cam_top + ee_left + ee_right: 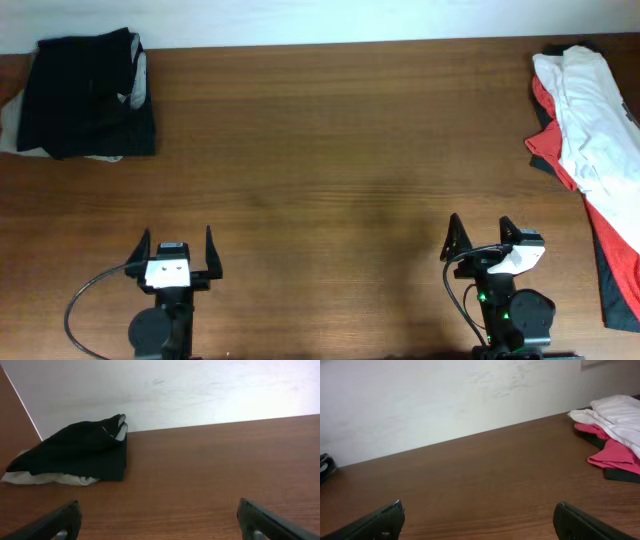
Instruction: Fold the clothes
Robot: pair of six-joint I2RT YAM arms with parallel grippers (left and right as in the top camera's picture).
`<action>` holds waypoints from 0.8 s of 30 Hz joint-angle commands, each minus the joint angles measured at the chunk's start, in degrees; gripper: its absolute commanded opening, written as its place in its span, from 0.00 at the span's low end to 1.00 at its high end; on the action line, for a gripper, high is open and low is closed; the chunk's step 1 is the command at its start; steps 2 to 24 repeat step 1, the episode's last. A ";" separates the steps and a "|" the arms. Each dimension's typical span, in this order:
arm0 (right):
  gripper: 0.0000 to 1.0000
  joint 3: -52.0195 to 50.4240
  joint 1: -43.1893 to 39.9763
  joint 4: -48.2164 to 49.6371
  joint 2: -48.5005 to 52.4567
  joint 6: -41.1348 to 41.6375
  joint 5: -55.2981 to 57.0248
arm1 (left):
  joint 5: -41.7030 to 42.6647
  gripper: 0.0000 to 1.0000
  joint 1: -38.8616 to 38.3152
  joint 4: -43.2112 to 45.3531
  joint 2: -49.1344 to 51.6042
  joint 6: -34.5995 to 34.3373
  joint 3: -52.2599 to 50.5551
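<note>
The brown wooden desk [330,150] fills the overhead view, and the clothes lie only in its far left corner and along its right edge. At the far right edge, a white garment [595,120] lies loose and crumpled on top of a red garment [615,245]. A strip of dark cloth [620,475] shows under the red one. In the far left corner lies a black garment [85,90], in a compact bundle. It rests on a pale garment [45,479] that sticks out along its near and left edges.

Both arms sit at the near edge, well apart from either heap. The left pincer [176,240] is spread wide with nothing between its fingers. The right pincer [479,228] is likewise wide open and empty.
</note>
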 commanded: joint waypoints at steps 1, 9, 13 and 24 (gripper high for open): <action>0.99 -0.26 0.52 -0.33 -0.37 -0.15 0.48 | 0.87 0.99 0.39 -0.20 -0.39 0.76 -0.24; 0.99 -0.26 0.52 -0.33 -0.37 -0.15 0.48 | 0.87 0.99 0.39 -0.20 -0.39 0.76 -0.24; 0.99 -0.26 0.52 -0.33 -0.37 -0.15 0.48 | 0.87 0.99 0.39 -0.20 -0.39 0.76 -0.24; 0.99 -0.26 0.52 -0.33 -0.37 -0.15 0.48 | 0.87 0.99 0.39 -0.20 -0.39 0.76 -0.24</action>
